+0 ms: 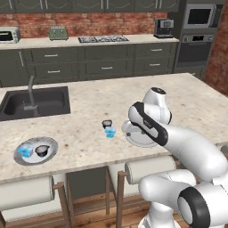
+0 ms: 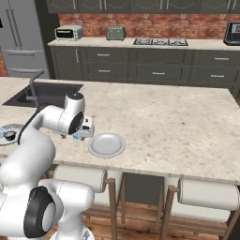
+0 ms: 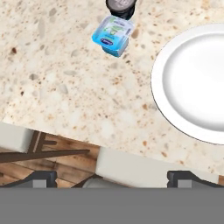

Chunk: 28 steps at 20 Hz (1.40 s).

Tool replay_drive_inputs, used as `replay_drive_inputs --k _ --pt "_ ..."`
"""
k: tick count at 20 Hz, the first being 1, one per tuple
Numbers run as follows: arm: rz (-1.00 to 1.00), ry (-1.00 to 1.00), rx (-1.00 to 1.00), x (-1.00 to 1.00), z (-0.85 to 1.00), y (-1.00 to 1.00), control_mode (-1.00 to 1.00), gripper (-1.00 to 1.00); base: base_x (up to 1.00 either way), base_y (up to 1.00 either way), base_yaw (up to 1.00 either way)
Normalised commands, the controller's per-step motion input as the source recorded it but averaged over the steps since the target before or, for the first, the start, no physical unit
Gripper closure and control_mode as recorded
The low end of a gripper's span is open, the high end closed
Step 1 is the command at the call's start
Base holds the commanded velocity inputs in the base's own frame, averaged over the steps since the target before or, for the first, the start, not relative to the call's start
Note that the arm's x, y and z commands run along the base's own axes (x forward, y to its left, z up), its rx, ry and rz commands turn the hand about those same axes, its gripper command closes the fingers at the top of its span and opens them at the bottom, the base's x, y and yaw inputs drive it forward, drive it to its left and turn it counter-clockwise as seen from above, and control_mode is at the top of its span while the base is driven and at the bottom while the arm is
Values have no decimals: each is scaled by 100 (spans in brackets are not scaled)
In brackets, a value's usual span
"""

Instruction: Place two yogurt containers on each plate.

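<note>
My gripper [image 3: 113, 179] is open, with nothing between its fingertips [image 3: 43, 178], and hovers above the counter's front edge. Just ahead of it a light blue yogurt container [image 3: 113, 35] stands on the bare counter, and a dark one [image 3: 120, 5] touches its far side; the same pair shows as the blue cup [image 1: 110, 132] and the dark cup [image 1: 107, 124]. An empty grey-white plate [image 3: 197, 83] [image 2: 107, 144] lies right beside them. The other plate [image 1: 50, 143] sits far left near the counter edge and holds a blue cup [image 1: 25, 151] and a dark cup [image 1: 42, 150].
A dark sink [image 1: 53, 100] with a faucet [image 1: 31, 91] is set into the counter behind the left plate. Stools with white padded backs [image 1: 147, 169] stand under the counter's front edge. Open counter stretches to the right of the empty plate.
</note>
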Motion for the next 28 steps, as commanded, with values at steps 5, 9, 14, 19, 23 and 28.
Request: replay_drive_inputs --k 5,9,14,19,23,28 --pt "0 0 4 -1 0 0 -100 -100 0 0 0" --pt "-5 -1 1 20 -5 19 -100 -100 0 0 0" --pt "-1 1 0 53 0 46 -100 -100 0 0 0" --pt "-11 12 0 53 0 45 -100 -100 0 0 0" --pt "-12 27 -3 47 0 12 -100 -100 0 0 0" --pt "-25 22 -14 53 -6 7 -100 -100 0 0 0"
